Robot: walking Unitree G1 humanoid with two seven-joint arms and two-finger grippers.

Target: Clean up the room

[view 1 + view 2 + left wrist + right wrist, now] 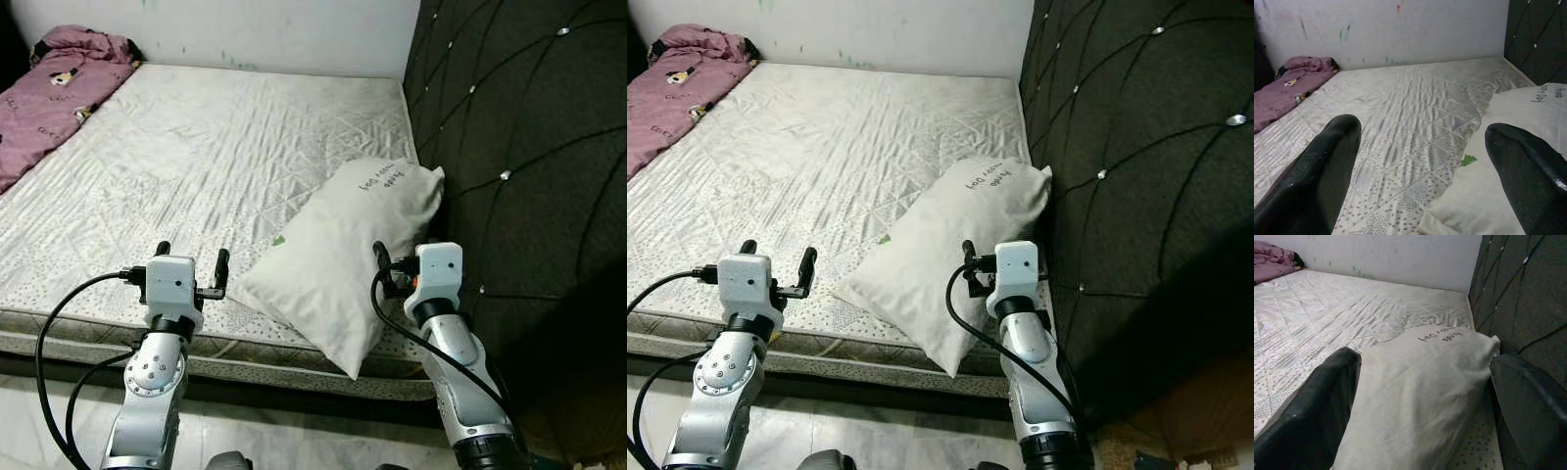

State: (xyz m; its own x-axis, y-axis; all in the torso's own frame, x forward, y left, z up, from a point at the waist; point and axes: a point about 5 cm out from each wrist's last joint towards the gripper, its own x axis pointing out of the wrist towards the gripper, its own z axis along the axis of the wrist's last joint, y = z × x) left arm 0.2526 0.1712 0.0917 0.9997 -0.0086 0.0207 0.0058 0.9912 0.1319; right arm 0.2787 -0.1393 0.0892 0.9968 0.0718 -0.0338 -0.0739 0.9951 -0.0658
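Two silver arms reach over the near edge of a bare quilted mattress, with a white pillow lying at the corner beside the dark padded headboard. With fingers spread and empty, the left gripper hovers just beside the pillow, away from the headboard. Also spread and gripping nothing, the right gripper straddles the pillow's headboard end; a purple blanket lies bunched well apart from the pillow.

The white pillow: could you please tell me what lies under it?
The white pillow lies on the quilted mattress, its lower corner overhanging the edge. Whatever else sits beneath is hidden by the pillow.
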